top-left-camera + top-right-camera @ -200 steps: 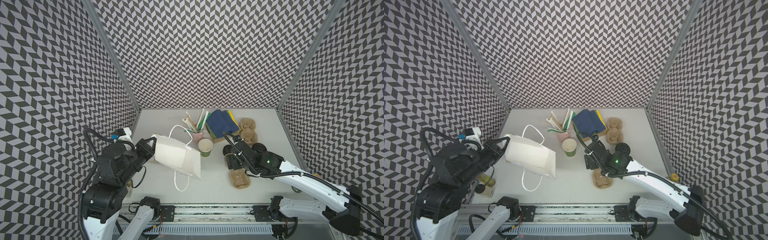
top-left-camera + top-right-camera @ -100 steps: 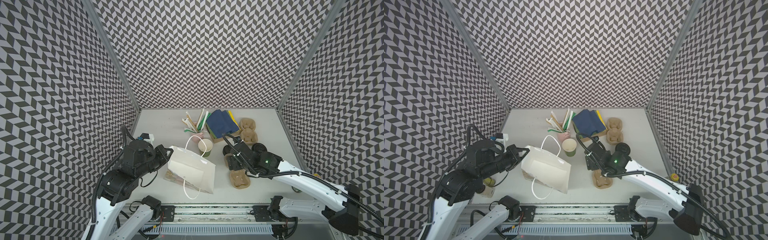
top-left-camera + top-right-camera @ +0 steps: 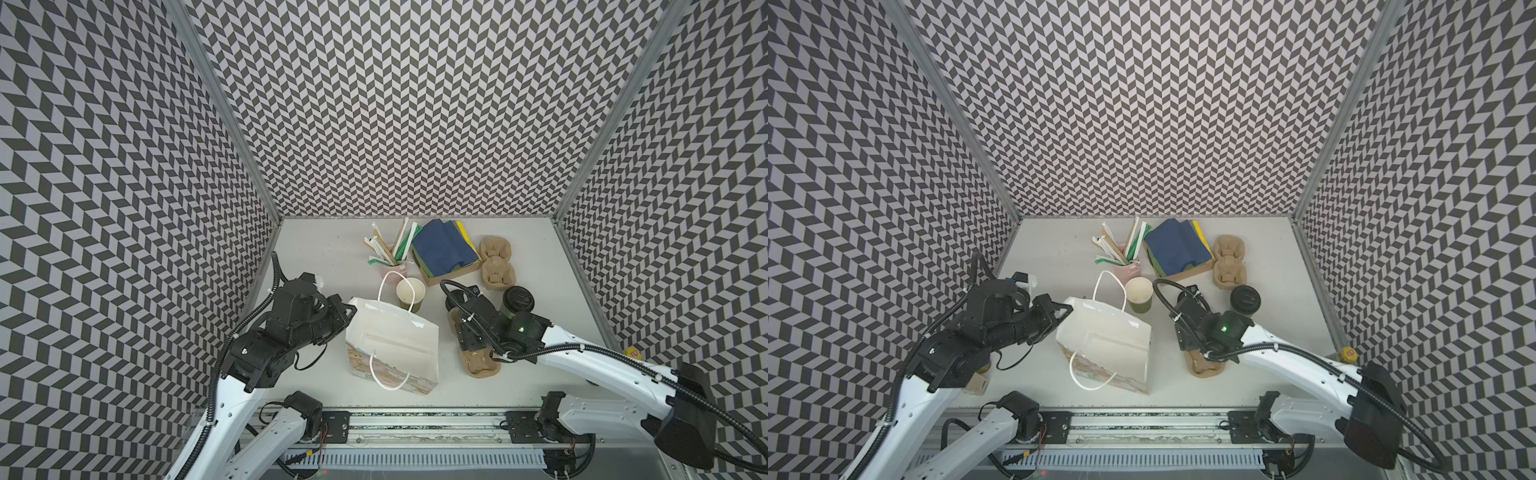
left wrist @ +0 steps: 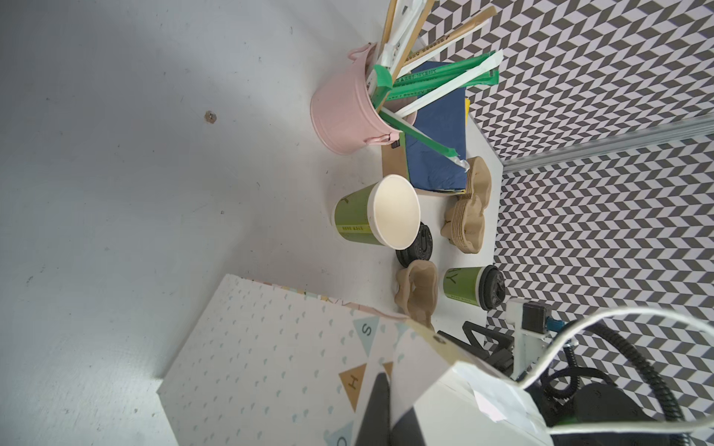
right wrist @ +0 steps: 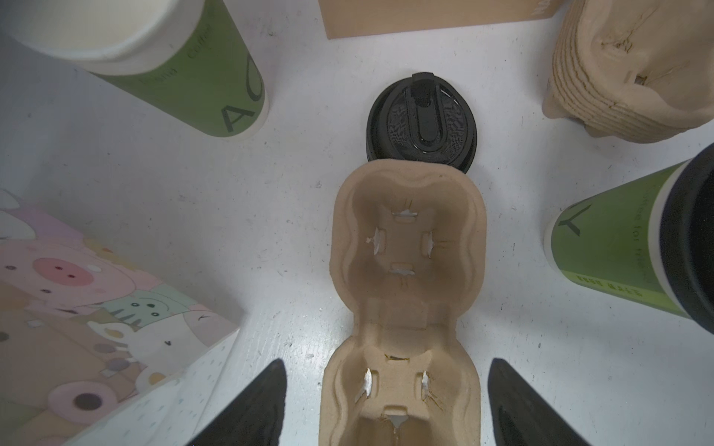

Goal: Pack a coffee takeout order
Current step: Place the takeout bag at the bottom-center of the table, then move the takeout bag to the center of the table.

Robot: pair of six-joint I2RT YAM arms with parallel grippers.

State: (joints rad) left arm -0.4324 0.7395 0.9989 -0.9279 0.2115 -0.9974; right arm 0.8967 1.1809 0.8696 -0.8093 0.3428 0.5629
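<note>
- Paper bag had moved a short way from left of centre in both top views to lower centre in approx. a sec. It stood mouth-up on the surface, just beside the cup carrier.
- Left fingers were clamped together on the bag's rim at its upper-left corner, propping it open.
- Right fingers were apart, straddling one end of the carrier w/ no grip yet. That arm had hardly shifted.
- Carrier lay flat and empty, right of the bag in the top views, w/ a loose black lid at its other end.
- Open green cup sat just above the bag, lidded green cup upper right of the carrier, dark blue napkins further up.
- Meaning: bag prob. staged as the receptacle, but nothing was packed. The cups still had to go into the carrier.
</note>
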